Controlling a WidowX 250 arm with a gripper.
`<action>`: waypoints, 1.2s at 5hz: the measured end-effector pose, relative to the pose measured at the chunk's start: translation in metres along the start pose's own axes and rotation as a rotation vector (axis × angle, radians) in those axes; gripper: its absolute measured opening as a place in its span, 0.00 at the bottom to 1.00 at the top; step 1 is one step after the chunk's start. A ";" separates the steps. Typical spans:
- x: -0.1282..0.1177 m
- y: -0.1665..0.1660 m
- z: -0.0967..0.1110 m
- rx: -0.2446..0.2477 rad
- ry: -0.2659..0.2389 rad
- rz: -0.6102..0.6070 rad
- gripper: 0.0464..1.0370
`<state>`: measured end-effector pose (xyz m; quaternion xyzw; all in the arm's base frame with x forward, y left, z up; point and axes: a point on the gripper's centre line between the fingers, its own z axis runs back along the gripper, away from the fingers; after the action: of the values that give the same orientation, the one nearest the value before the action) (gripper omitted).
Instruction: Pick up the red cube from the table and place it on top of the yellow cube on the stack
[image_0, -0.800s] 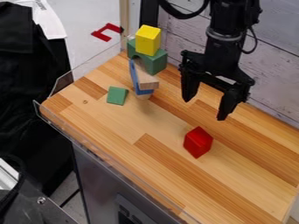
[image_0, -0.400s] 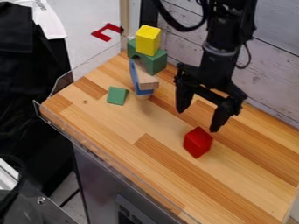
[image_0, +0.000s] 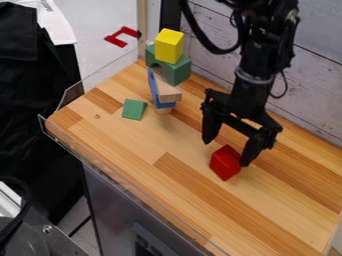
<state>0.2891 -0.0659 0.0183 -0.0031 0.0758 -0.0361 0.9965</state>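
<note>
The black gripper (image_0: 227, 152) hangs low over the wooden counter, right of centre, with its two fingers spread wide. Just below and between the fingertips is a red block (image_0: 226, 163); the right fingertip overlaps its edge, and whether they touch I cannot tell. Toward the back left stands a stack: a yellow block (image_0: 169, 46) on top of a green arch block (image_0: 175, 70), with a natural wood block (image_0: 167, 92) and a blue piece (image_0: 154, 90) beneath. A flat green block (image_0: 133, 109) lies left of the stack's base.
The wooden counter (image_0: 127, 145) has a clear raised guard (image_0: 100, 80) along its left side. A whitewashed plank wall (image_0: 314, 95) stands behind the arm. Past the guard, a red bracket-shaped piece (image_0: 117, 38) lies on a pale surface.
The gripper has come down and toward the camera, closer to the red block, with its fingers still apart. The blocks have stayed where they were.
</note>
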 end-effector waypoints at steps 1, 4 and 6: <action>0.003 0.000 -0.009 0.013 0.033 0.002 0.96; 0.005 0.003 -0.011 0.007 0.082 0.002 0.53; 0.023 0.011 0.084 -0.059 -0.110 0.007 0.53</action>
<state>0.3254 -0.0568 0.0981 -0.0342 0.0217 -0.0301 0.9987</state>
